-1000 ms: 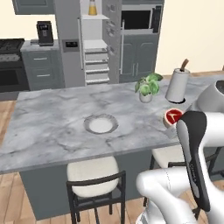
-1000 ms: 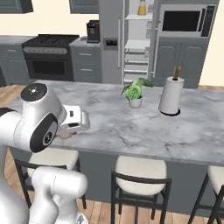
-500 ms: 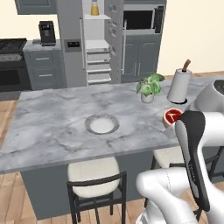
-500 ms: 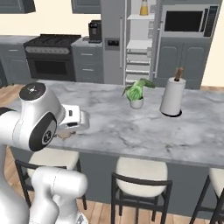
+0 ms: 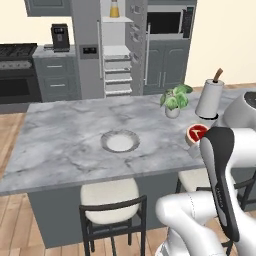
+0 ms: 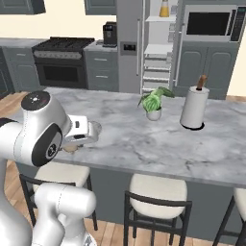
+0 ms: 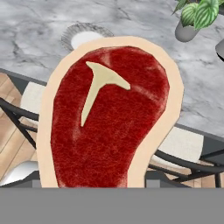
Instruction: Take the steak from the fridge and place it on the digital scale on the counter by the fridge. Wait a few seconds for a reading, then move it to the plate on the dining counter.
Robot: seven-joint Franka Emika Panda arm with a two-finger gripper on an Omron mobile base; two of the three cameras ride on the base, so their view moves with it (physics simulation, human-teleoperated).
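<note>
The steak [image 7: 109, 118], red with a pale tan rim, is held up close in the hand view and hides my fingertips. In the left base view the steak [image 5: 196, 133] hovers at the right edge of the dining counter [image 5: 65, 135], with my gripper [image 5: 194, 145] shut on it just below. The plate [image 5: 120, 141] lies near the counter's middle, left of the steak, and shows beyond it as the plate [image 7: 85, 37]. The fridge [image 5: 92, 50] stands far behind with one door open on white shelves. The digital scale is on the back counter, left of the coffee machine.
A potted plant [image 5: 174, 100] and a paper towel holder [image 5: 210, 97] stand on the counter behind the steak. Cushioned stools [image 5: 110, 200] line the near side. A black coffee machine [image 5: 60, 36] sits on the back counter beside a stove [image 5: 15, 70].
The whole picture has drifted slightly as the base moved. The steak stays held at the counter's right edge.
</note>
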